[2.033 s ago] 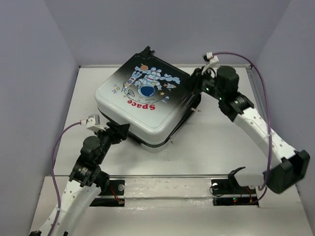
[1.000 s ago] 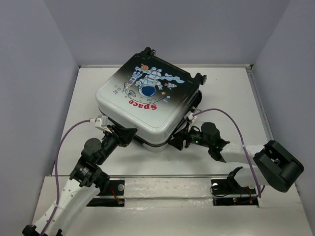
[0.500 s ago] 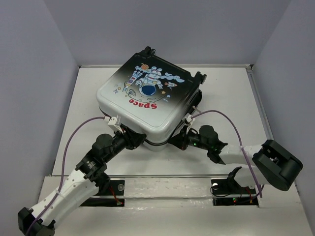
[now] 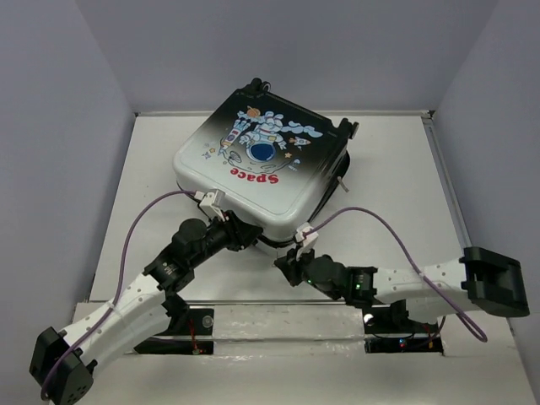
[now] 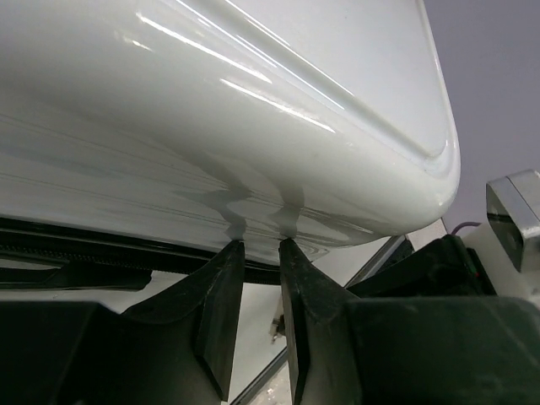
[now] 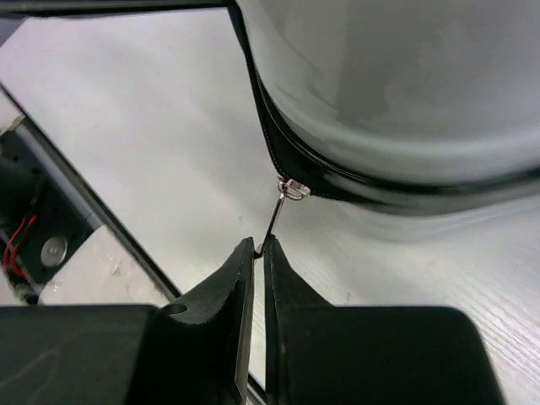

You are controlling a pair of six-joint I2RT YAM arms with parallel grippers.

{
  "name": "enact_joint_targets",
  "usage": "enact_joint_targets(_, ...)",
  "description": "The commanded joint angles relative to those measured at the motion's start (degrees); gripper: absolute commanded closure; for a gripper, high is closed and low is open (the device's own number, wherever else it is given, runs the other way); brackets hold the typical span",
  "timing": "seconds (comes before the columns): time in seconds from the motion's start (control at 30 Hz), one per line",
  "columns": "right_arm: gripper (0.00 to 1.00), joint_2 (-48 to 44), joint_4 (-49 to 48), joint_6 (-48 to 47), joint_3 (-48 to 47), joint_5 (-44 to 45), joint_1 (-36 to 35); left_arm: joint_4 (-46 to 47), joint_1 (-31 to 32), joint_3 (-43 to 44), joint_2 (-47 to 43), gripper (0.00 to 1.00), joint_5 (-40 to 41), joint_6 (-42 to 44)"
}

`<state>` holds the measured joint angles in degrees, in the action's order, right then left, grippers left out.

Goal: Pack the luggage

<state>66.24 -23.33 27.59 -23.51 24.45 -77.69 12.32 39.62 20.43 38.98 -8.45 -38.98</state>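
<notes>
The right gripper [image 6: 257, 246] has its black fingers pinched together on the thin metal zipper pull [image 6: 277, 218] of our glossy black-to-silver hard-shell suitcase [image 4: 261, 173]. We see the suitcase lying flat mid-table on the white table [image 4: 396, 186]. The left gripper [image 5: 261, 245] has its fingers slightly apart, tips against the smooth silver shell.

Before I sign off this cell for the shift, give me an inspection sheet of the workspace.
Surface: white table, luggage on it.
Job's things: luggage lid down, astronaut print up; zipper pull at its near edge.
Clutter: nothing seen.
Grippers: left gripper narrowly parted, tips at the silver shell; right gripper shut on the zipper pull.
Cables: a purple cable loops off each wrist.
Surroundings: plain grey walls.
</notes>
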Motion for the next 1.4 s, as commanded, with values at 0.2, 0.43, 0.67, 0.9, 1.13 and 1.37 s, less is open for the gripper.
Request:
enact_joint_targets(0.2, 0.93, 26.91, -10.39, -2.02, -23.86, 10.78, -7.30, 12.13, 1.61, 5.58, 4.61, 0.63, 5.98, 0.57)
enact_joint_targets(0.43, 0.93, 34.03, -38.59, -7.03, -18.96, 24.15, -7.30, -0.44, 1.61, 14.98, 1.98, 0.61, 12.40, 6.37)
enact_joint_targets(0.67, 0.80, 23.90, -32.53, 2.01, -7.98, 22.48, -7.30, -7.92, -0.58, 29.30, 4.77, 0.37, 20.83, 10.23)
enact_joint_targets(0.9, 0.71, -5.79, 17.10, 15.99, -5.59, 25.73, -5.37, -10.55, -21.09, 48.80, 19.88, 0.21, 9.53, 10.52)
enact_joint_targets(1.13, 0.93, -22.98, 33.18, 15.04, -2.16, 18.99, 15.43, -12.05, -41.94, 56.74, 38.17, 0.23, -5.49, 7.79)
enact_joint_targets(1.37, 0.93, -11.60, 25.02, 5.64, -6.89, 5.55, 38.54, -8.00, -48.49, 55.24, 51.95, 0.24, -8.95, 4.35)
